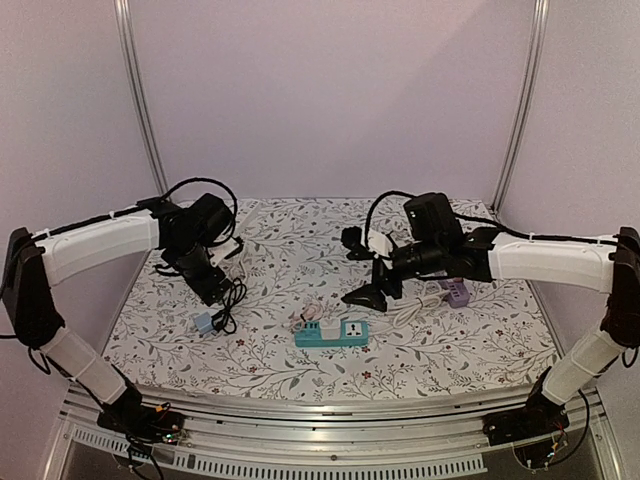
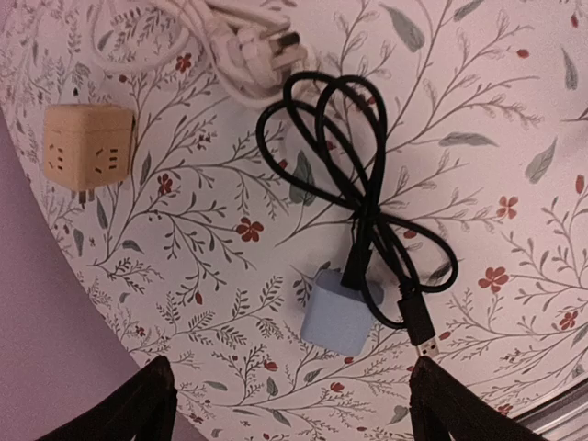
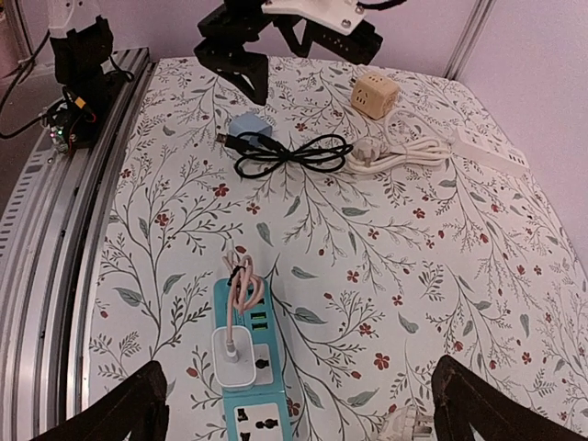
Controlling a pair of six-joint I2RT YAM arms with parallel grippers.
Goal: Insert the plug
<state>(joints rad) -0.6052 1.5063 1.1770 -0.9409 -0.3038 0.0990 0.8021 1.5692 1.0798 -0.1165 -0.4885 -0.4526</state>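
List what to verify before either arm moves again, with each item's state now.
1. White plug sits in the teal power strip: ok.
2. Plug pressed fully home: cannot tell.
3. Right gripper open and off the plug: ok.
4. Pink cable apart from the right fingers: ok, bundled at the strip's far end.
5. Left gripper open and empty: ok.
6. Blue adapter and black cable lie on the table, not touched by the left gripper: ok.
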